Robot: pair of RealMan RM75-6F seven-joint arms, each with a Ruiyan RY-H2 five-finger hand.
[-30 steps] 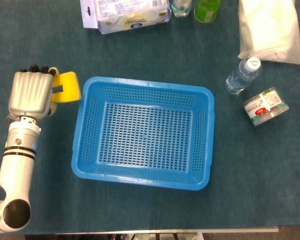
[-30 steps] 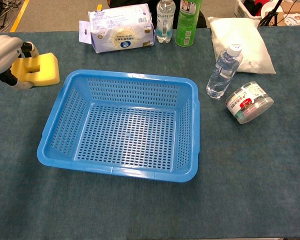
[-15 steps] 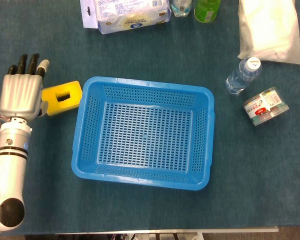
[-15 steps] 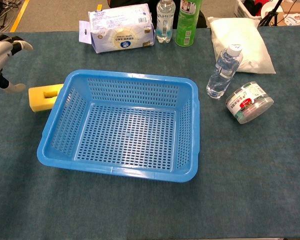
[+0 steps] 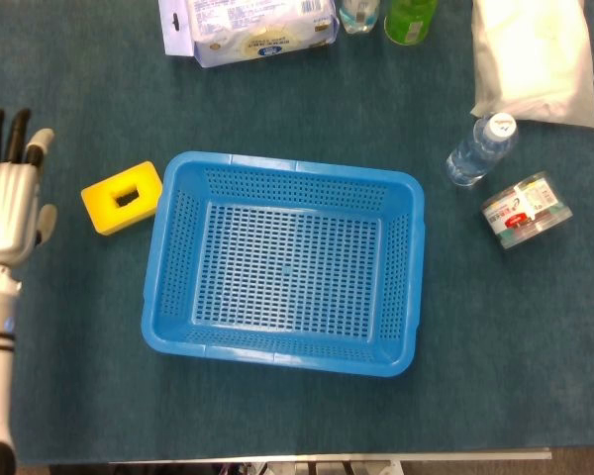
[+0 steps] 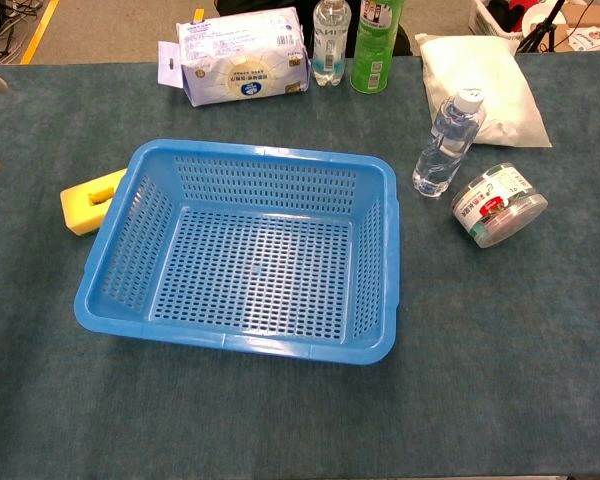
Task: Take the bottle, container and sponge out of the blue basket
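Your left hand (image 5: pixel 10 203) sits at the left edge, fingers spread, holding nothing; the right isn't in view. Sponge (image 5: pixel 122 197) lies on the table just left of the basket (image 5: pixel 285 348), apart from your hand. Bottle (image 5: pixel 481 148) and container (image 5: pixel 525 210) rest at right, outside too. Basket looks empty, so I'd call the task done; next, just pull that arm clear.

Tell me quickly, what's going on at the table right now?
The blue basket holds nothing. The yellow sponge lies on the table beside its left wall, and the left hand is off it, fingers apart and holding nothing. The water bottle and clear round container sit on the table to the basket's right. The right hand isn't in either view.
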